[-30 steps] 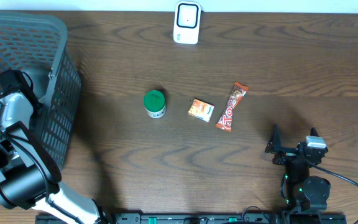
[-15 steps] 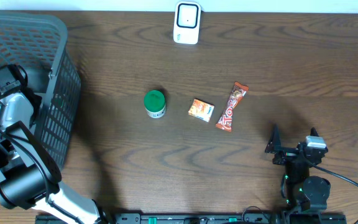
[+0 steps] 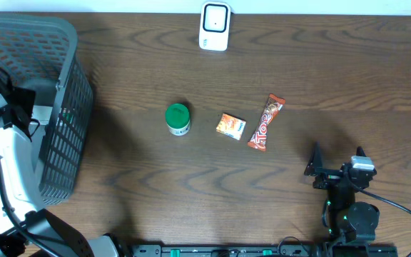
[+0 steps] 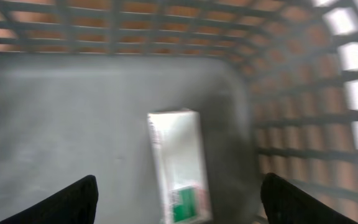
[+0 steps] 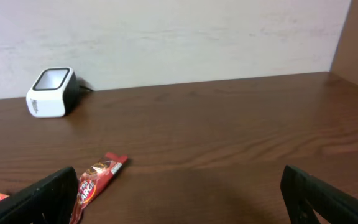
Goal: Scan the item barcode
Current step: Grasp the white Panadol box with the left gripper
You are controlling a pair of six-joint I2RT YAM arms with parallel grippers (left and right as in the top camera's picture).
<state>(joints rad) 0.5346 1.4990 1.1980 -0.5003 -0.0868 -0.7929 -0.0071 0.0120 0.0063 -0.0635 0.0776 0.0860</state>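
Well, white box lay flat on the basket floor, near one wall; I judged it scanned and sorted. Left fingers hung above it, spread wide, gripping nothing. Right fingers sat fully apart, empty, parked well above the table. Jar, orange packet and candy bar waited mid-table, scanner beyond them.

grey lattice basket, white-and-green box, green-capped jar, red candy bar
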